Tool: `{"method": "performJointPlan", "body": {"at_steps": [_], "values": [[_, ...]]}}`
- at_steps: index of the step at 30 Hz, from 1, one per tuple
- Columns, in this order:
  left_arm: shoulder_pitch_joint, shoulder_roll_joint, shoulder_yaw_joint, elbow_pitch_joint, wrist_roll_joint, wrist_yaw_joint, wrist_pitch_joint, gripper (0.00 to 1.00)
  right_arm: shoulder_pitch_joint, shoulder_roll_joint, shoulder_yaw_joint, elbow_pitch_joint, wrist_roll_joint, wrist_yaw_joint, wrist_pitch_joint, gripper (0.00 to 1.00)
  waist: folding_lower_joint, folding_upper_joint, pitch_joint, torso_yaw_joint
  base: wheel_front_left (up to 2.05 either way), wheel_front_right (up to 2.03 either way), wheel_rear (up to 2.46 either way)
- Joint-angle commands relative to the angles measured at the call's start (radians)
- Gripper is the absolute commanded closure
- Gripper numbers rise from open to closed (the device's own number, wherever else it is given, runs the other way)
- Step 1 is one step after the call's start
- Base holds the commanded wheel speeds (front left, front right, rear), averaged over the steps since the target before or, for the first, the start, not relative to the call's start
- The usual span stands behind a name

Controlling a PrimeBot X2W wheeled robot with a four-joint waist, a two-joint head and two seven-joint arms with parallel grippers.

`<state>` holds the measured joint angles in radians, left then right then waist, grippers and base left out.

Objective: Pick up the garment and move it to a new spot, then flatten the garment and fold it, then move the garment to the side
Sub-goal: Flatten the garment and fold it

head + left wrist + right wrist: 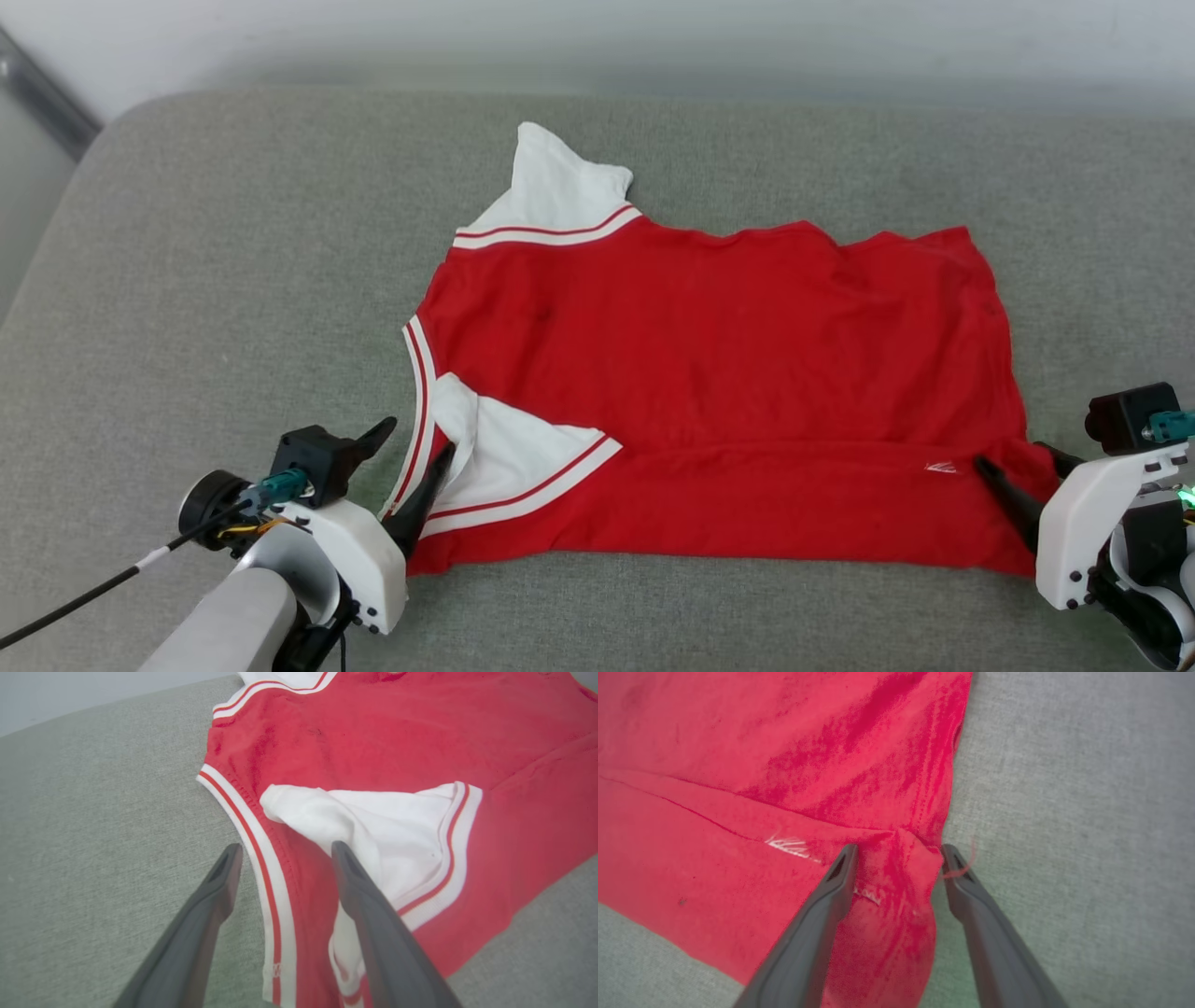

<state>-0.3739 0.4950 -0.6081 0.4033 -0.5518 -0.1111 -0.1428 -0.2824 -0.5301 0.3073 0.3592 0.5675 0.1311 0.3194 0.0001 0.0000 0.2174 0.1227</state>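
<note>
The left gripper (417, 441) gapes wide astride the striped trim (273, 891) of the garment (709, 355). The right gripper (1013, 457) stands with fingers parted around a red corner (901, 872).

L gripper (417, 441): lower left, jaws spread wide, fingers angled up-right. R gripper (1010, 455): lower right, jaws apart, fingers pointing left.

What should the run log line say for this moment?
red jersey: near edge folded over, on grey cushion | left gripper: open, astride striped trim | right gripper: open, astride hem corner
</note>
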Motion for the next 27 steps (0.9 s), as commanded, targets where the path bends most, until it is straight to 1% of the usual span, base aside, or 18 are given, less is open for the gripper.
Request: {"method": "performJointPlan", "body": {"at_steps": [1, 4, 7, 9, 12, 14, 16, 21, 25, 27], "values": [[-0.005, -0.006, 0.006, 0.016, -0.008, 0.008, -0.012, 0.0, -0.002, 0.009, -0.001, 0.007, -0.01, -0.001, -0.012, 0.0, -0.0001, 0.0, -0.023, -0.003, 0.0, 0.0, 0.0], [0.013, -0.015, 0.02, 0.042, -0.028, 0.019, -0.023, 0.0, 0.01, 0.016, -0.011, 0.009, -0.023, -0.001, -0.03, 0.0, -0.0001, 0.0, -0.055, -0.006, 0.0, 0.0, 0.0], [0.034, -0.007, 0.032, 0.044, -0.046, 0.028, -0.027, 0.0, 0.028, 0.022, -0.031, -0.003, -0.035, -0.001, -0.03, 0.0, -0.0001, 0.0, -0.086, -0.007, 0.0, 0.0, 0.0], [0.05, 0.007, 0.037, 0.038, -0.052, 0.038, -0.013, 0.0, 0.047, 0.026, -0.054, -0.015, -0.045, -0.001, -0.022, 0.0, -0.0001, 0.0, -0.103, -0.005, 0.0, 0.0, 0.0], [0.087, 0.02, 0.049, 0.009, -0.081, 0.067, 0.033, 0.0, 0.089, 0.045, -0.114, -0.037, -0.067, -0.001, 0.008, 0.0, -0.0001, 0.0, -0.121, -0.002, 0.0, 0.0, 0.0], [0.117, 0.024, 0.065, -0.03, -0.113, 0.092, 0.066, 0.0, 0.123, 0.062, -0.157, -0.061, -0.089, -0.001, 0.042, 0.0, -0.0001, 0.0, -0.127, 0.0, 0.0, 0.0, 0.0], [0.154, 0.039, 0.07, -0.079, -0.129, 0.117, 0.104, 0.0, 0.161, 0.086, -0.198, -0.095, -0.109, -0.001, 0.088, 0.0, -0.0001, 0.0, -0.131, 0.001, 0.0, 0.0, 0.0], [0.248, 0.063, 0.06, -0.221, -0.166, 0.185, 0.216, 0.0, 0.248, 0.171, -0.296, -0.207, -0.154, -0.001, 0.197, 0.0, -0.0001, 0.0, -0.126, -0.002, 0.0, 0.0, 0.0], [0.297, 0.078, 0.07, -0.316, -0.17, 0.256, 0.256, 0.0, 0.292, 0.239, -0.353, -0.299, -0.188, -0.001, 0.255, 0.0, -0.0001, 0.0, -0.108, -0.009, 0.0, 0.0, 0.0], [0.308, 0.075, 0.069, -0.349, -0.169, 0.278, 0.265, 0.0, 0.31, 0.264, -0.371, -0.34, -0.203, -0.001, 0.273, 0.0, -0.0001, 0.0, -0.096, -0.012, 0.0, 0.0, 0.0]]}}
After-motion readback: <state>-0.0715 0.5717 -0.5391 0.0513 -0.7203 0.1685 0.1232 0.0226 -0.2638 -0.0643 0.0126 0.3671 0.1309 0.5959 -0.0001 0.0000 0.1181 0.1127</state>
